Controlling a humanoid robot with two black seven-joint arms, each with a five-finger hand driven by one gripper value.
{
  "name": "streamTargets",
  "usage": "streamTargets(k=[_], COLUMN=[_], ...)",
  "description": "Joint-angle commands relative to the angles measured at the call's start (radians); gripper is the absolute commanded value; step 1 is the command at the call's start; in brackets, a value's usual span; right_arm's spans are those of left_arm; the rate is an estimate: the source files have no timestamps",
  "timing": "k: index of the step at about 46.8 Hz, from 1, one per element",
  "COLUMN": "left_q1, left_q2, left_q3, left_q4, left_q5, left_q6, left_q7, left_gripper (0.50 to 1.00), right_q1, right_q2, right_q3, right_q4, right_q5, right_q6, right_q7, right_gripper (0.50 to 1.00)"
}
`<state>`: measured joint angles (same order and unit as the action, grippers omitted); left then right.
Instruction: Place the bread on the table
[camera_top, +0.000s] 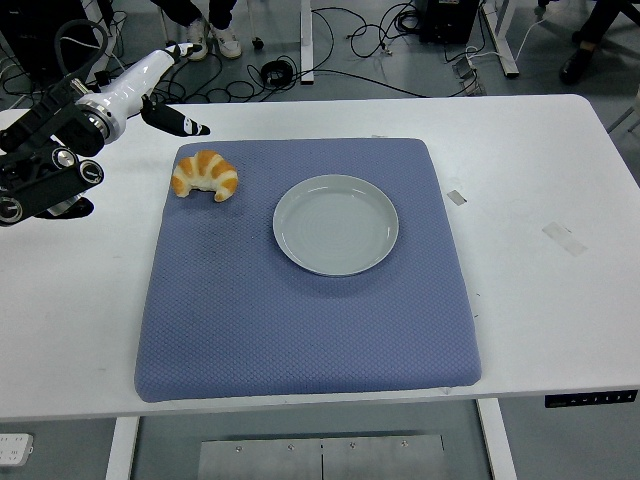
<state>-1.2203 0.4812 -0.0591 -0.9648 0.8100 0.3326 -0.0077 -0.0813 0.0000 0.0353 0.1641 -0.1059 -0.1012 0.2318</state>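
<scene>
A golden croissant (206, 174) lies on the blue mat (300, 300) at its far left corner, left of the empty pale plate (336, 224). My left hand (165, 95), white with black fingers, is raised above the table's far left part, up and left of the croissant and apart from it. Its fingers are spread and hold nothing. The black left arm (40, 165) comes in from the left edge. The right arm is out of view.
The white table (540, 260) extends right of the mat, with small tape marks (565, 238) on it. Cables and a person's shoes (212, 40) show on the floor beyond the far edge.
</scene>
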Motion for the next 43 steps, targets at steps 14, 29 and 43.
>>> streamTargets(k=[14, 29, 43], left_q1=[0.021, 0.024, 0.036], left_q2=[0.022, 0.034, 0.031], left_q3=[-0.113, -0.122, -0.122], left_q4=[0.043, 0.112, 0.115], left_q5=[-0.147, -0.181, -0.181], left_q6=[-0.055, -0.098, -0.098], left_q7=[-0.005, -0.028, -0.035], left_gripper=[0.971, 0.971, 0.971], right_q1=[0.000, 0.000, 0.022], right_q2=[0.000, 0.000, 0.000], right_q3=[0.000, 0.000, 0.000], right_q4=[0.000, 0.000, 0.015], right_q5=[0.000, 0.000, 0.002], right_q6=[0.000, 0.000, 0.001], right_q7=[0.000, 0.000, 0.001], right_gripper=[1.000, 1.000, 1.000])
